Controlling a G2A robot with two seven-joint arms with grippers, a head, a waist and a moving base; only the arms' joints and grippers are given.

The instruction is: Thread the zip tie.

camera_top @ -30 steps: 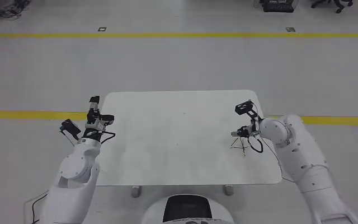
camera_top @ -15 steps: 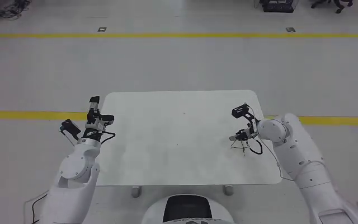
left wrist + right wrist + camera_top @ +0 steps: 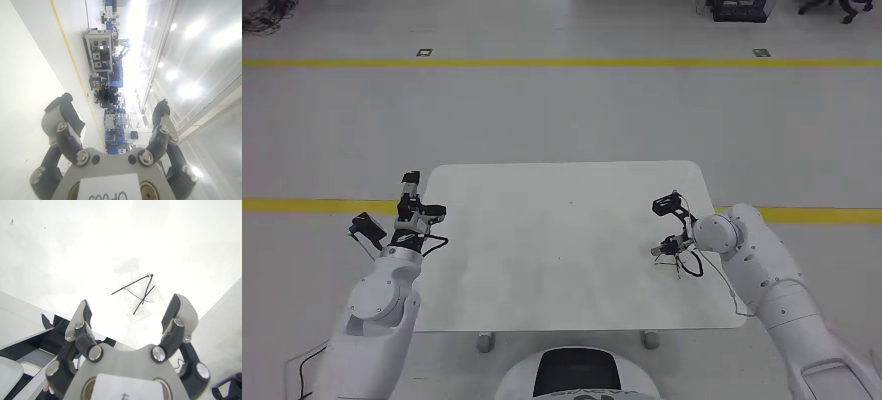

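Three black zip ties (image 3: 142, 290), two of them crossed, lie on a small clear plastic sheet (image 3: 151, 311) on the white table (image 3: 75, 256), with a thin black wire across them. My right gripper (image 3: 130, 311) hangs open above and just short of them, nothing between its fingers. In the top view the zip ties (image 3: 674, 264) sit near the table's right edge, right under the right gripper (image 3: 664, 246). My left gripper (image 3: 113, 108) is open and empty, pointing out into the room. It sits at the table's left edge (image 3: 410, 183), far from the ties.
The white table (image 3: 562, 240) is bare across its middle and left. Its right edge (image 3: 732, 270) runs close to the zip ties. Grey floor with yellow lines surrounds it.
The right arm's wrist has shifted a little to the left and toward the zip ties. The left arm has not moved.
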